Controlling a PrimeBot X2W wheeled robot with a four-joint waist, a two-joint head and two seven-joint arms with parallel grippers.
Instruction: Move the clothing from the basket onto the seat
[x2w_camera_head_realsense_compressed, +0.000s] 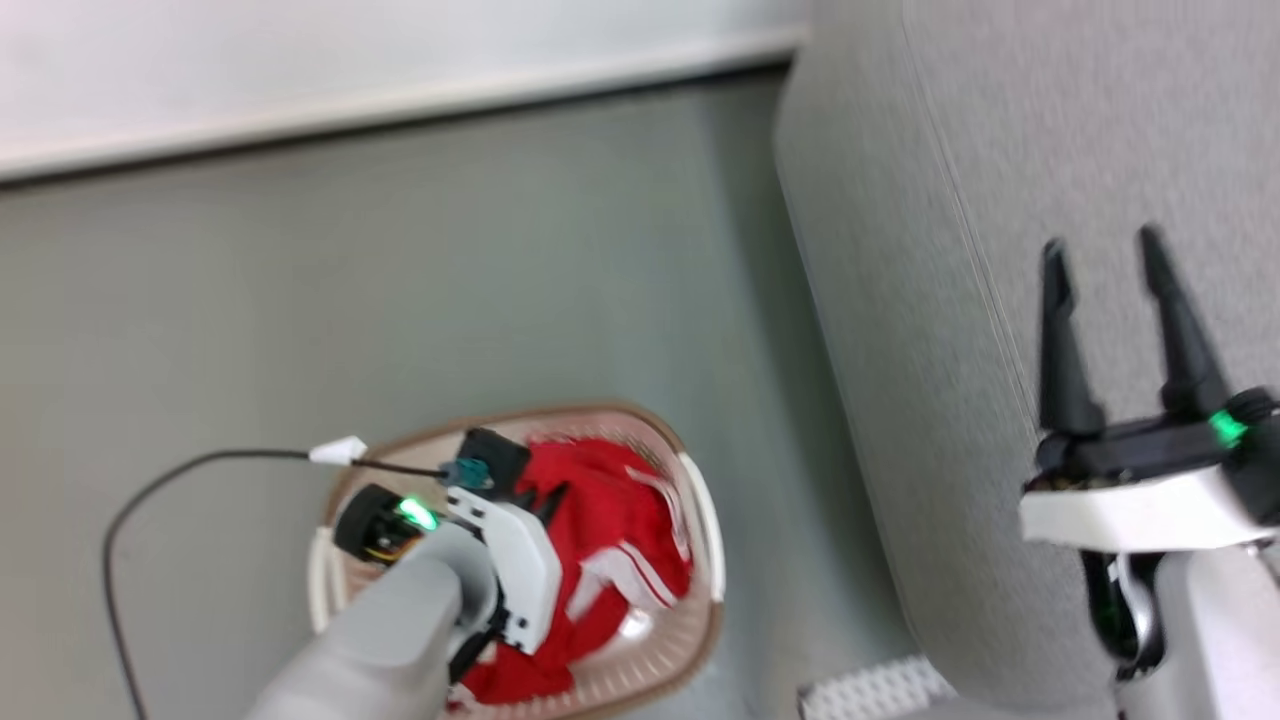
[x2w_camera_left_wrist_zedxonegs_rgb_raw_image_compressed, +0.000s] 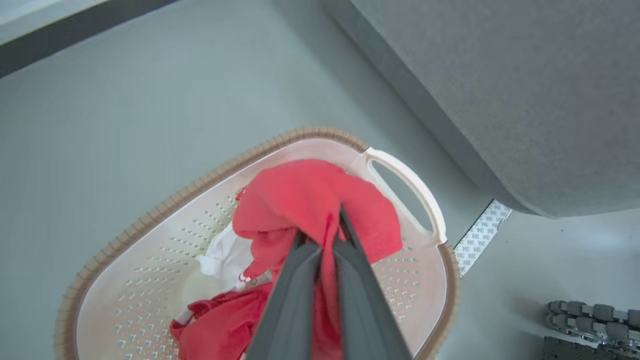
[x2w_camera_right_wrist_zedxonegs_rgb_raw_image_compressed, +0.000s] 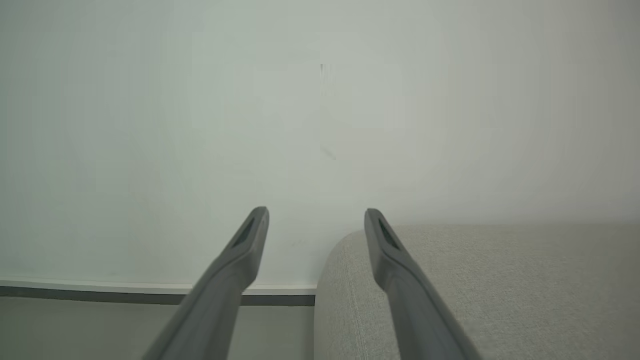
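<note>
Beside the basket (x2w_camera_left_wrist_zedxonegs_rgb_raw_image_compressed: 160, 270), a white strip (x2w_camera_left_wrist_zedxonegs_rgb_raw_image_compressed: 482, 235) bears illegible print.

Lighting's soft and even, no hard glare. The head view is smeared with motion blur, green lights (x2w_camera_head_realsense_compressed: 417, 514) glowing bright. Past the tips of the left claw (x2w_camera_left_wrist_zedxonegs_rgb_raw_image_compressed: 321, 222) it's crisp, but its fingers (x2w_camera_left_wrist_zedxonegs_rgb_raw_image_compressed: 290, 310) go mushy near the lens and the clothing (x2w_camera_left_wrist_zedxonegs_rgb_raw_image_compressed: 300, 195) between them looks washed-out pink. Right of that claw the seat (x2w_camera_left_wrist_zedxonegs_rgb_raw_image_compressed: 500, 100) drops a soft shadow on the floor (x2w_camera_left_wrist_zedxonegs_rgb_raw_image_compressed: 125, 100). Ahead of the right claw (x2w_camera_right_wrist_zedxonegs_rgb_raw_image_compressed: 316, 214) the wall (x2w_camera_right_wrist_zedxonegs_rgb_raw_image_compressed: 200, 125) is hazy and flat.
</note>
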